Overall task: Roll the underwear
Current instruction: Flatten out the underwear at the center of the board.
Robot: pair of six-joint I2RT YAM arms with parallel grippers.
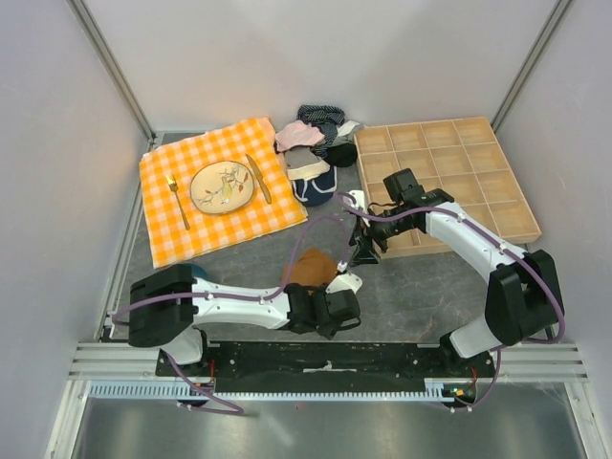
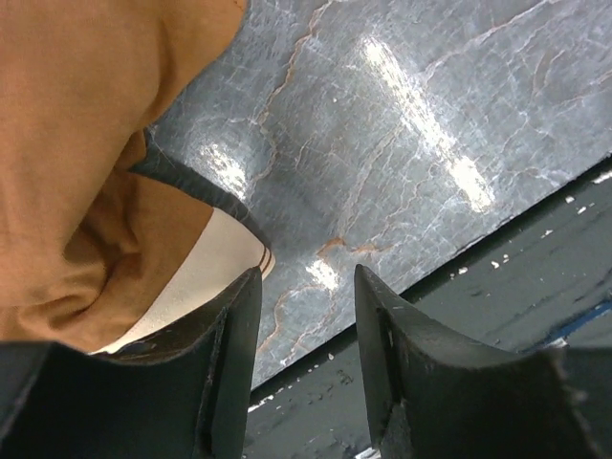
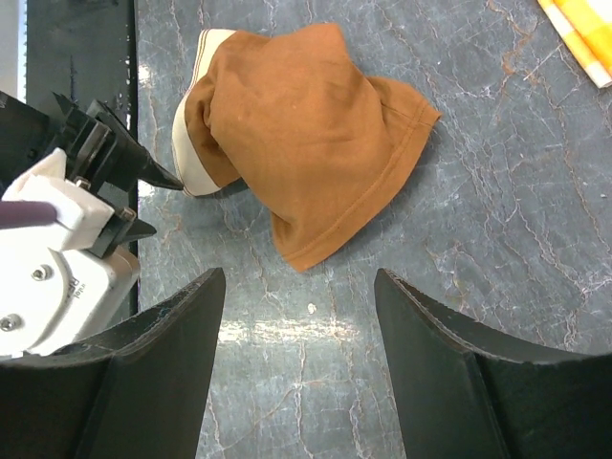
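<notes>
Right wrist, underwear point(image 3: 306, 143) whole, left wrist, cropped

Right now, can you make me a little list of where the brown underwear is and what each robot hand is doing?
underwear: rust-brown, loosely bunched on the grey table
waistband: cream, showing at one end
left gripper: open, empty, right by the waistband
right gripper: open, empty, facing the underwear, not touching it
rolled up: not neatly
further back: orange checked cloth with a plate, and a wooden tray
</notes>
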